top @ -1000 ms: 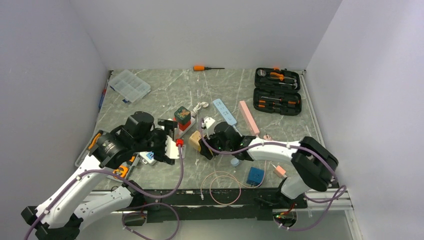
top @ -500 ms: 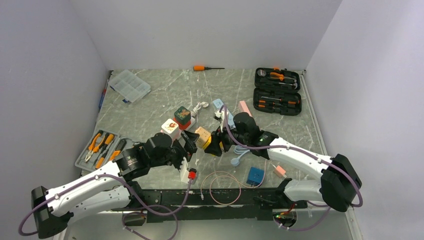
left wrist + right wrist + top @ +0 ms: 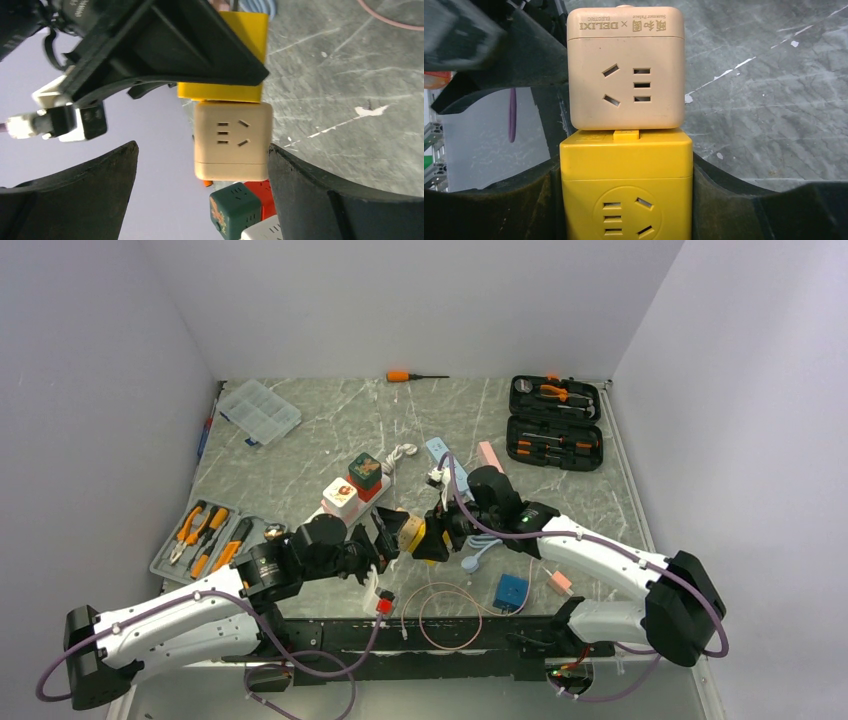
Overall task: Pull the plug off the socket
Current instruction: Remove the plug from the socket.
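Note:
A beige cube socket (image 3: 407,530) is plugged into a yellow cube socket (image 3: 433,540), and the pair is held off the table. My right gripper (image 3: 626,200) is shut on the yellow cube (image 3: 626,185), with the beige cube (image 3: 625,70) sticking out past its fingertips. My left gripper (image 3: 386,538) is open. Its fingers (image 3: 340,195) stand either side of the beige cube (image 3: 232,140), the right one close to it and the left one well apart. The yellow cube (image 3: 222,92) sits behind it under the right gripper's black fingers.
Green, red and white cube sockets (image 3: 360,478) stand just behind. A plier tray (image 3: 205,535) lies at the left and a clear organiser box (image 3: 260,410) at the back left. A black tool case (image 3: 555,420), blue power strip (image 3: 448,462), blue block (image 3: 512,590) and pink cable loop (image 3: 445,610) lie around.
My right gripper lifted the cube pair and carried it a little toward the front. My left arm swung from the left to the middle, and its open jaws now straddle the beige cube.

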